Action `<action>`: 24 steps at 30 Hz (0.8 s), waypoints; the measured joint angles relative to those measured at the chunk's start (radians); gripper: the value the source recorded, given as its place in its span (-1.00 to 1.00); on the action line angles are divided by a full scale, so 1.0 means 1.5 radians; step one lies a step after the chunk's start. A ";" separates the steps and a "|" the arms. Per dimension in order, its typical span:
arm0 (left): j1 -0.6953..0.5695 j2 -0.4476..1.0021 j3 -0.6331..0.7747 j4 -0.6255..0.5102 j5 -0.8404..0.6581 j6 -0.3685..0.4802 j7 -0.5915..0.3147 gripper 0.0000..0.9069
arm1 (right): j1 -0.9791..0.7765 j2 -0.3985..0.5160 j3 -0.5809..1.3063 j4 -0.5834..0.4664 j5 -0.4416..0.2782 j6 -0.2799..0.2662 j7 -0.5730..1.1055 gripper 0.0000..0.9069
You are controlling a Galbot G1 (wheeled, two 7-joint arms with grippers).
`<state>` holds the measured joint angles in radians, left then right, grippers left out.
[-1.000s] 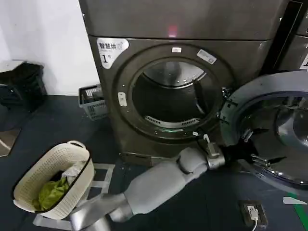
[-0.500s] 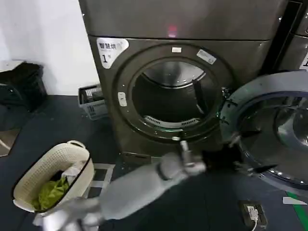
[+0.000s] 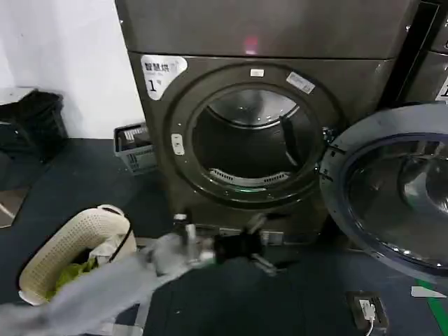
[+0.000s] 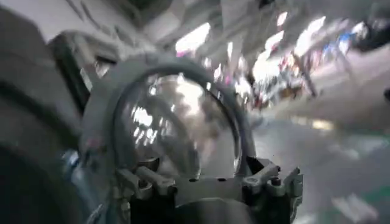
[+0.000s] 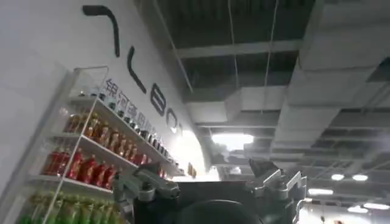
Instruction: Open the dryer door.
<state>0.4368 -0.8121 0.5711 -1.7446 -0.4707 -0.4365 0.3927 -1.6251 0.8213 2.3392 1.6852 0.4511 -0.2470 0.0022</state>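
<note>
The dryer (image 3: 210, 28) is a bronze-grey machine with a white "1" sticker and a small red light. Its drum mouth (image 3: 245, 143) stands uncovered. The dryer door (image 3: 392, 196) hangs swung out to the right on its hinge, with its grey inner side and dark glass facing me. My left gripper (image 3: 262, 246) is low in front of the dryer's base, apart from the door, open and holding nothing. The left wrist view shows the dryer door (image 4: 177, 128) farther off beyond my left gripper (image 4: 210, 176). My right gripper (image 5: 207, 182) is open and points up at a ceiling.
A cream laundry basket (image 3: 77, 259) with green cloth stands on the floor at the left. A grey crate (image 3: 133, 147) sits by the wall, with a black bag (image 3: 31, 122) further left. A small device (image 3: 367, 308) lies on the floor under the door. The neighbouring machine (image 3: 434, 70) is at the right.
My left arm has drawn back leftward and down, from the open door's lower edge to the front of the dryer's base. The door stays swung open.
</note>
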 joint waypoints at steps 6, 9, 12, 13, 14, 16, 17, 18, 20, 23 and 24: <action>0.035 0.151 -0.038 -0.051 0.019 0.078 -0.041 1.00 | -0.003 -0.001 0.023 0.005 -0.011 -0.005 0.000 1.00; 0.074 0.227 -0.077 -0.069 0.030 0.095 -0.046 1.00 | -0.005 0.000 0.035 0.009 -0.010 -0.005 -0.004 1.00; 0.117 0.296 -0.120 -0.069 0.035 0.088 -0.053 1.00 | -0.014 -0.002 0.046 0.003 -0.010 0.002 -0.011 1.00; 0.129 0.318 -0.131 -0.065 0.039 0.084 -0.056 1.00 | -0.015 -0.004 0.049 0.001 -0.010 0.002 -0.011 1.00; 0.141 0.341 -0.140 -0.061 0.049 0.081 -0.060 1.00 | -0.016 -0.004 0.050 0.001 -0.011 0.002 -0.011 1.00; 0.152 0.381 -0.149 -0.054 0.070 0.086 -0.063 1.00 | -0.018 -0.004 0.052 0.001 -0.011 0.003 -0.012 1.00; 0.156 0.399 -0.152 -0.050 0.076 0.094 -0.064 1.00 | -0.019 -0.004 0.052 0.001 -0.011 0.003 -0.012 1.00; 0.159 0.418 -0.154 -0.046 0.078 0.105 -0.064 1.00 | -0.019 -0.004 0.053 0.000 -0.011 0.003 -0.012 1.00; 0.161 0.455 -0.158 -0.037 0.080 0.128 -0.063 1.00 | -0.018 -0.001 0.052 0.000 -0.011 0.003 -0.012 1.00; 0.163 0.500 -0.168 -0.022 0.091 0.163 -0.044 1.00 | -0.016 0.002 0.048 0.002 -0.013 0.003 -0.012 1.00; 0.164 0.513 -0.170 -0.016 0.095 0.172 -0.033 1.00 | -0.015 0.003 0.048 0.003 -0.013 0.003 -0.012 1.00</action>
<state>0.6829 -0.0424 0.3157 -1.7681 -0.3275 -0.1783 0.3437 -1.6479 0.8253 2.4106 1.6890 0.4313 -0.2425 -0.0160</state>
